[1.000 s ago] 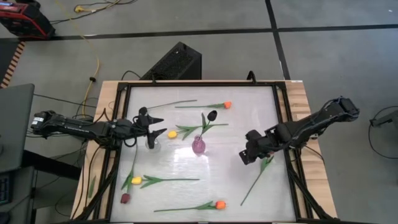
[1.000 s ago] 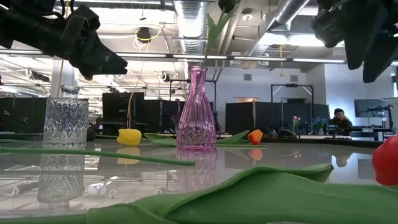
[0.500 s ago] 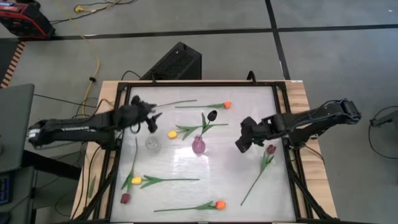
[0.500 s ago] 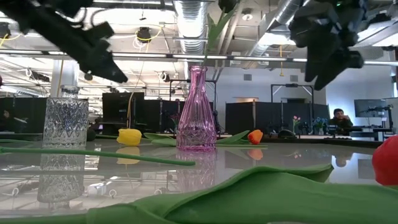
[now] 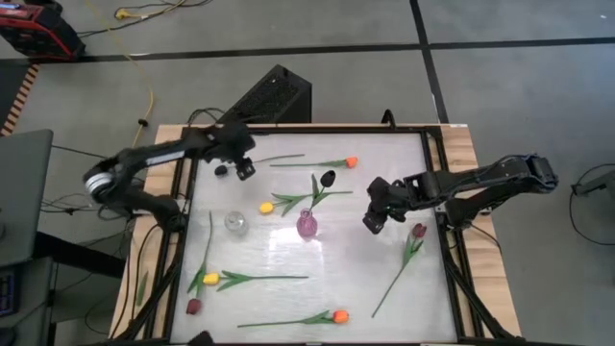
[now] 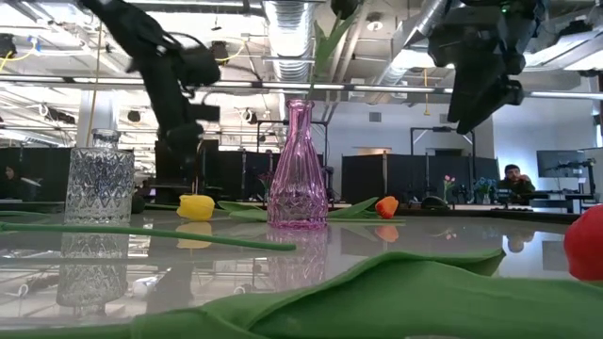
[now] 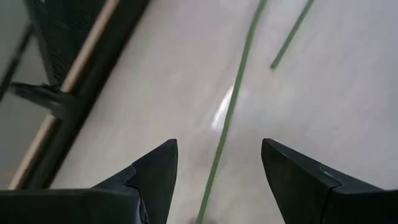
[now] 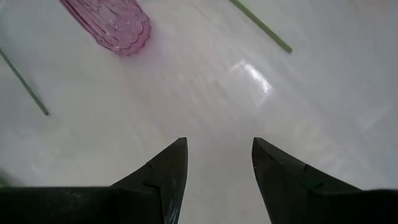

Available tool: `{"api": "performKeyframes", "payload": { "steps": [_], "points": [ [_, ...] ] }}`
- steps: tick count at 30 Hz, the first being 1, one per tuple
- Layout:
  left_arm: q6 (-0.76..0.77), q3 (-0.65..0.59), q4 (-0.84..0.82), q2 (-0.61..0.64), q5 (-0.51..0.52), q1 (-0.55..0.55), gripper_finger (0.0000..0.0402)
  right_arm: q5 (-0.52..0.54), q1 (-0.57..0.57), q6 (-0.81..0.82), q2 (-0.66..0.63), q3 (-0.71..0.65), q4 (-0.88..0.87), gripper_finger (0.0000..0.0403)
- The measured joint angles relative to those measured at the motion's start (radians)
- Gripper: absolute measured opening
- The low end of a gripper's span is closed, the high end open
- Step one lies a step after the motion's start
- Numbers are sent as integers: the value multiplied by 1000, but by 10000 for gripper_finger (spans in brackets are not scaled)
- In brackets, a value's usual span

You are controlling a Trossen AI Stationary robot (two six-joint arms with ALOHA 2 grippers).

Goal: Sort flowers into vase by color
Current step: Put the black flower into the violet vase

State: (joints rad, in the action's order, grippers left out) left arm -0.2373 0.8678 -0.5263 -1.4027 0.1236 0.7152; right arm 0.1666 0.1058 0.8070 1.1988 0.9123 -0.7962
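Observation:
Tulips lie flat on the white table. A pink vase [image 5: 306, 226] stands mid-table with a black tulip [image 5: 329, 178] standing in it, and a clear glass vase [image 5: 233, 223] stands to its left. My left gripper [image 5: 238, 167] is open at the far left corner, pointing down. In the left wrist view its fingers stand on either side of a thin green stem [image 7: 227, 127] without touching it. My right gripper [image 5: 375, 217] hangs open above bare table, right of the pink vase [image 8: 112, 22]. A maroon tulip [image 5: 418, 231] lies just right of it.
Loose tulips: orange [image 5: 352, 161] at the far side, yellow [image 5: 266, 207] beside the pink vase, yellow [image 5: 210, 279] and maroon [image 5: 193, 306] near left, orange [image 5: 340, 314] at the near edge. A black frame [image 5: 437, 163] rims the table. In the low view a leaf [image 6: 377, 292] fills the foreground.
My left gripper has swung from above the clear vase toward the table's far edge and tipped to point down over the stem at the far left. My right gripper has moved a little toward the far edge and left, uncovering the maroon tulip's head.

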Motion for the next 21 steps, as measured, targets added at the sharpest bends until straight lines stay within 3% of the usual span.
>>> {"api": "performKeyframes", "payload": {
  "steps": [11,17,21],
  "points": [
    [-147,138,-159,-278,-12,59,222,45,5,-256,0,0,-4,204],
    [-163,144,-155,-343,-26,124,222,46,3,-367,0,0,-4,204],
    [-178,145,-166,-348,-98,161,208,46,-4,-372,0,0,-3,204]
  ]
}}
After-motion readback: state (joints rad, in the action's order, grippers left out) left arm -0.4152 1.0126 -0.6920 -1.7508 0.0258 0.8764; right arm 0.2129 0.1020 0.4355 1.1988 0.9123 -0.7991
